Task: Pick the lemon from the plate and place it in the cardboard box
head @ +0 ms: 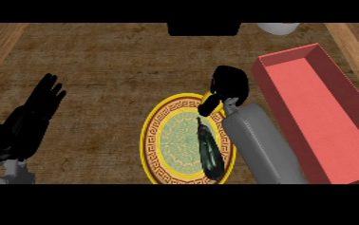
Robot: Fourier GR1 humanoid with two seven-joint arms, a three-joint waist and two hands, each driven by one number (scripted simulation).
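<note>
Hovering over a brown worktop (105, 67), right hand (226, 90) curled at the plate (157, 124) rim.
Lemon hidden, can't tell where; red box (308, 110) just right; left hand (38, 107) spread, resting far left.

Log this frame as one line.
right hand: curled above plate rim | lemon: hidden | box: no lemon | left hand: open, resting
</note>
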